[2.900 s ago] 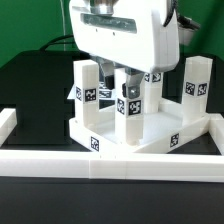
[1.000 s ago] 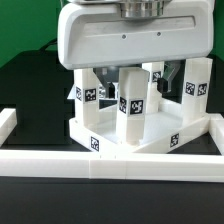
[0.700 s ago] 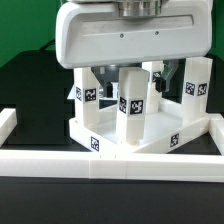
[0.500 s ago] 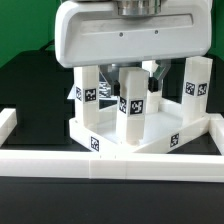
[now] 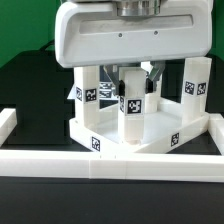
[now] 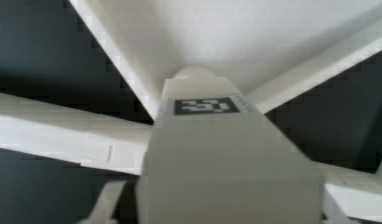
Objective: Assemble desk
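Fingers [image 5: 133, 75] pinch an upright leg [image 5: 132, 105], long axis vertical, on the desk top [image 5: 130, 140].

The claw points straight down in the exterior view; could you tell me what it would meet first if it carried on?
Most likely the upright leg right under the claw, whose top seems to sit between the fingers already. Below that lies the desk top. Depth is hard to judge here.
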`<state>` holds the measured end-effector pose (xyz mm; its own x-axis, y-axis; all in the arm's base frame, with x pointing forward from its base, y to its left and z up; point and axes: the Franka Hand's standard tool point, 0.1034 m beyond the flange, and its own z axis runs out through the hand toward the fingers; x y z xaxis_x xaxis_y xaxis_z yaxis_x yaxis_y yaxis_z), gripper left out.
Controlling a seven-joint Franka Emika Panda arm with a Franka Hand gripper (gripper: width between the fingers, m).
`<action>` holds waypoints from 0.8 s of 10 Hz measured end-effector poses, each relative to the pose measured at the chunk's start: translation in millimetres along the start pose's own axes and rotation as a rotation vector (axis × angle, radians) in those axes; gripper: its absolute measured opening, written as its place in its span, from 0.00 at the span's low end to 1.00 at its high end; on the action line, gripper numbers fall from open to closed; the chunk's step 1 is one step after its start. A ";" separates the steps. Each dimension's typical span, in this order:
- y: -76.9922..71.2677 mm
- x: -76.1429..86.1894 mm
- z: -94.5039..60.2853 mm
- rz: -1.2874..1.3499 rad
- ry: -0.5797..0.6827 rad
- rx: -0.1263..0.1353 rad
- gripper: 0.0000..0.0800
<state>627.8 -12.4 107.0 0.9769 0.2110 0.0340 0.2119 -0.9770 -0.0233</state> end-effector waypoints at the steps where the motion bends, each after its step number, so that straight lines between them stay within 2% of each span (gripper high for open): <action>1: -0.3 0.1 0.0 0.033 0.001 0.002 0.36; 5: 3.1 2.6 -2.2 0.382 0.003 0.015 0.36; 8: 5.5 2.0 -0.4 0.674 0.003 0.045 0.36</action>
<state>630.9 -17.4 107.3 0.8959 -0.4442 0.0003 -0.4427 -0.8929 -0.0819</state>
